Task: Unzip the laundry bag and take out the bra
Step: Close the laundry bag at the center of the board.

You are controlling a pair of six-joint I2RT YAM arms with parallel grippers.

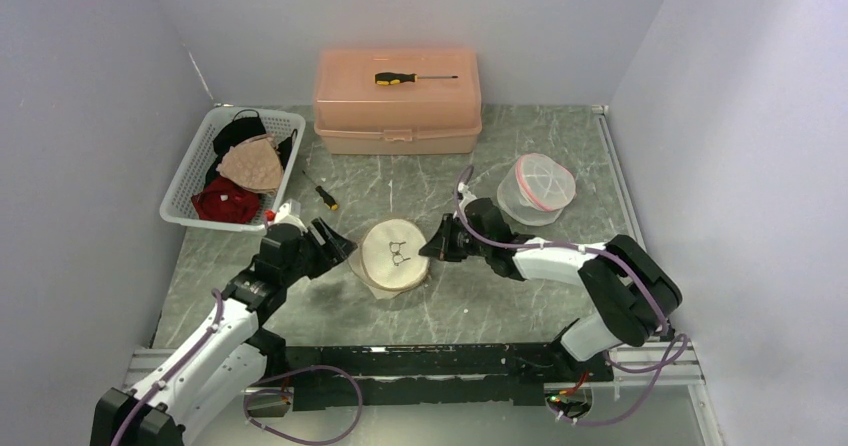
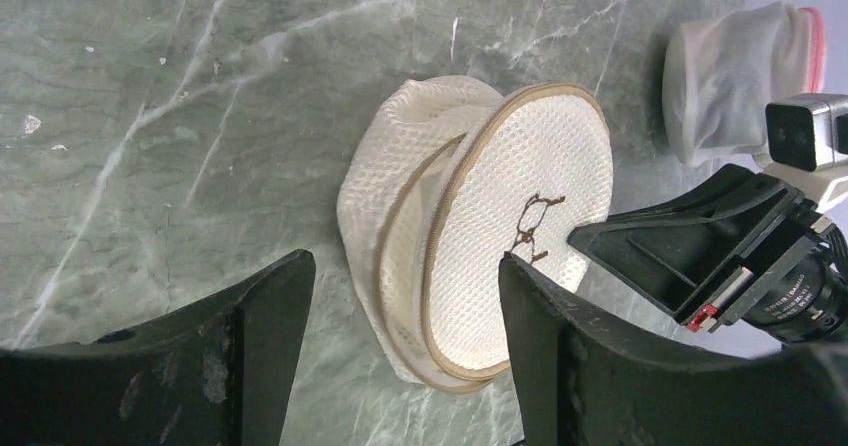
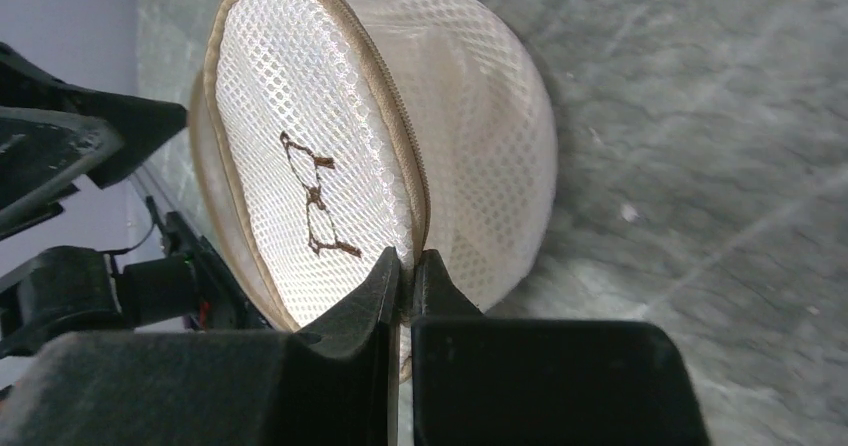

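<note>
Can't make out the bra through the bag (image 1: 393, 256) mesh, and the zip pull is hidden too. Bag lies mid-table between my grippers. Right gripper (image 3: 405, 266) is pinched closed on the bag's zip rim. Left gripper (image 2: 402, 263) gapes wide, holding nothing, just beside the bag. Second bag (image 1: 538, 188), screwdriver (image 1: 326, 197) and basket (image 1: 190, 171) sit well apart.

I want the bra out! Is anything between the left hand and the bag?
Nothing visible. The open left hand is right next to the bag. The right hand pinches its rim on the other side.
</note>
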